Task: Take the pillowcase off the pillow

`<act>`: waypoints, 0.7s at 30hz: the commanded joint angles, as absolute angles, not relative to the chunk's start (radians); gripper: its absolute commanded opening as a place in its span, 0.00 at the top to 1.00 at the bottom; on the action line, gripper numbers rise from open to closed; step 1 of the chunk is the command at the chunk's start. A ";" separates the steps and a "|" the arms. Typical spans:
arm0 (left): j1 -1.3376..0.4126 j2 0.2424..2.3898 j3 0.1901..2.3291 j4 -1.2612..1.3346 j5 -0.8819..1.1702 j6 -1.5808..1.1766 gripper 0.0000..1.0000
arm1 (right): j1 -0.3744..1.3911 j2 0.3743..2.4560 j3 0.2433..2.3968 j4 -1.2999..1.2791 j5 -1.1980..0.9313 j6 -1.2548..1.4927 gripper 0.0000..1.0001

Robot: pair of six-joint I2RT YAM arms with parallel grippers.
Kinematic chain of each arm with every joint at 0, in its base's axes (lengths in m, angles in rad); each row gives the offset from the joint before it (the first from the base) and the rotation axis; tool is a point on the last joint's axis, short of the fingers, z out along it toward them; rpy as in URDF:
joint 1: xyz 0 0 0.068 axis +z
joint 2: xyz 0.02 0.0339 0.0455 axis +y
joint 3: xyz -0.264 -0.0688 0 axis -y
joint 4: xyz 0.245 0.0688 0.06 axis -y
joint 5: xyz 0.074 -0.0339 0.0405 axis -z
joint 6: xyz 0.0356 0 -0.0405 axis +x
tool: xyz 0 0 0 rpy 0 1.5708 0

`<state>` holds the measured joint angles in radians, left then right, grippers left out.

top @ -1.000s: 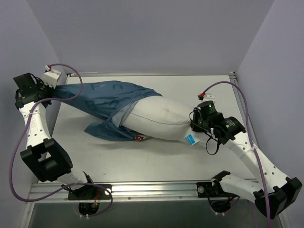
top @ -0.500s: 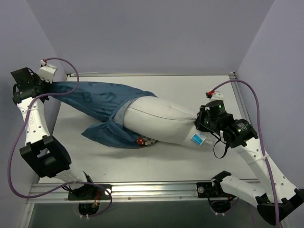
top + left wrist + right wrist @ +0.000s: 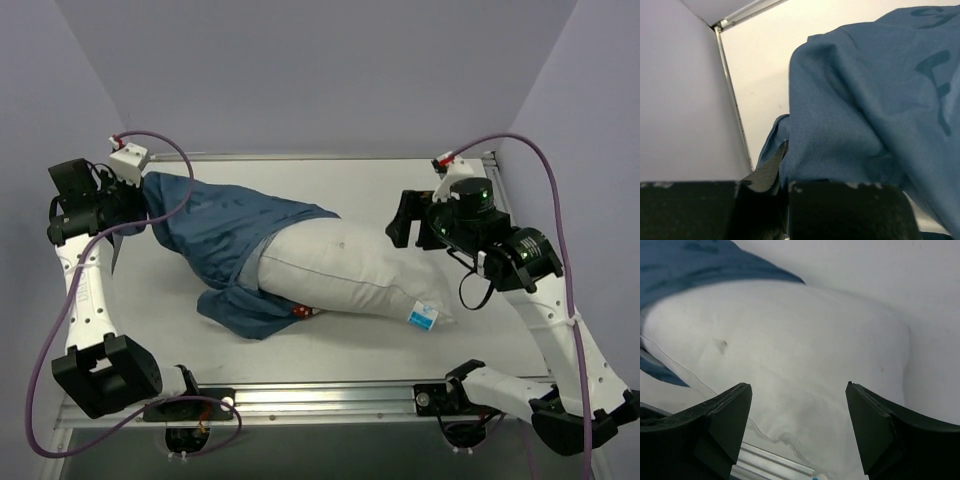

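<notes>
Progress: pillow (image 3: 345,275) mostly out, we see only its left end inside the pillowcase (image 3: 215,235) | left gripper (image 3: 132,203) clamped on that fabric | right gripper (image 3: 797,390) spread wide, empty, over the pillow

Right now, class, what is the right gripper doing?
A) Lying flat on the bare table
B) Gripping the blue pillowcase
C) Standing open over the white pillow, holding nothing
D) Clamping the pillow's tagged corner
C: the right wrist view shows the right gripper with its jaws wide apart over the white pillow and nothing between them.
</notes>
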<state>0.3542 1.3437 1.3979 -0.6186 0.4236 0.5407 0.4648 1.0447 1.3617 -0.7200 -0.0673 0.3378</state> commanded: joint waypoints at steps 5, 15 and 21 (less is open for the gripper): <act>0.360 1.273 1.344 -0.663 0.535 0.459 0.98 | 0.633 1.279 1.548 -0.580 -0.028 0.351 0.23; 0.360 1.267 1.331 -0.657 0.511 0.399 0.98 | 0.869 1.361 0.917 -0.381 0.069 0.668 0.96; 0.362 1.315 1.469 -0.595 0.454 0.259 0.98 | 0.903 1.440 0.649 -0.315 0.121 0.741 1.00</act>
